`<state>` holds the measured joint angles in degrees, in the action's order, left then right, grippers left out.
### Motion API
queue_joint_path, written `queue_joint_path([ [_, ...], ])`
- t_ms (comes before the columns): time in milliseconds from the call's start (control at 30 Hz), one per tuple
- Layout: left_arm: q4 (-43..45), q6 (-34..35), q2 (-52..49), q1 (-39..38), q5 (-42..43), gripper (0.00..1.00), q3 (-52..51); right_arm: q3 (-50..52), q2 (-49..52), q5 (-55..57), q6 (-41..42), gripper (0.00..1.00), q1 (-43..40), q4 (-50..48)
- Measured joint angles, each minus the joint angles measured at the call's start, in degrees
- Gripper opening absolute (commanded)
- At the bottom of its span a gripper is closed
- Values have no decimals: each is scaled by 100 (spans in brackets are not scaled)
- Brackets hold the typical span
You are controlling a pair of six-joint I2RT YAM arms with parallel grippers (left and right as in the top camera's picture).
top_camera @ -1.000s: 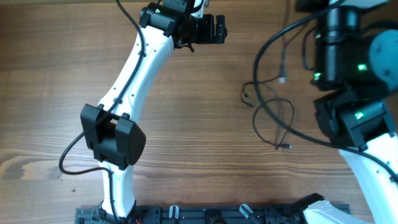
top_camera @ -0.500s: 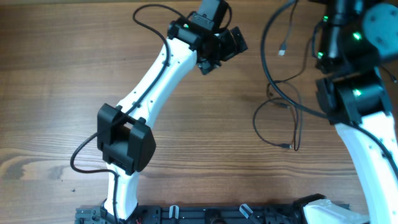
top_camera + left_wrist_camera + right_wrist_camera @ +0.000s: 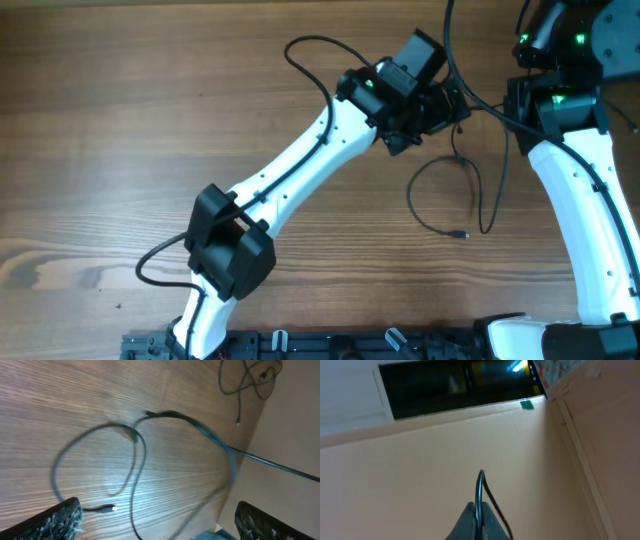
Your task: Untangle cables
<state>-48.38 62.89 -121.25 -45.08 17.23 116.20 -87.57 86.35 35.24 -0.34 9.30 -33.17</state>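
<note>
A thin black cable [image 3: 413, 192] lies in a loose loop on the wooden table, with a small plug [image 3: 462, 235] at its near end. A strand rises from it towards the right arm. My left gripper [image 3: 445, 105] hovers well above the far side of the loop, open and empty. In the left wrist view the loop [image 3: 95, 430] and plug [image 3: 107, 508] lie between and ahead of the open fingers [image 3: 160, 525]. Another small tangle [image 3: 250, 377] lies farther off. My right gripper [image 3: 480, 512] is shut on a cable strand [image 3: 481, 482], lifted and pointing up off the table.
The white right arm [image 3: 580, 200] stands along the right edge, close to the loop. The left arm [image 3: 300, 170] crosses the table diagonally from its base at the front. A black rail [image 3: 330, 345] runs along the front edge.
My left arm has swung right and now hovers over the cable. The right arm has moved back with its strand, and the tangle has drawn out into one looser loop.
</note>
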Motion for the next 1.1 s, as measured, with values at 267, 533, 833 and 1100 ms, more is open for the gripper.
queue_joint_path([
  [267,1014,1456,-111,-468,-114,100,-2,0,0,42,-37,4,-31,232],
  [533,1088,2061,-726,-678,70,100,-2,0,0,68,-37,4,-31,249],
  [833,1718,2092,-1241,-673,66,4,-2,0,0,101,-39,4,-31,275],
  [1100,-380,-323,-1283,-358,-1364,4,-4,-2,0,278,42,4,-146,837],
])
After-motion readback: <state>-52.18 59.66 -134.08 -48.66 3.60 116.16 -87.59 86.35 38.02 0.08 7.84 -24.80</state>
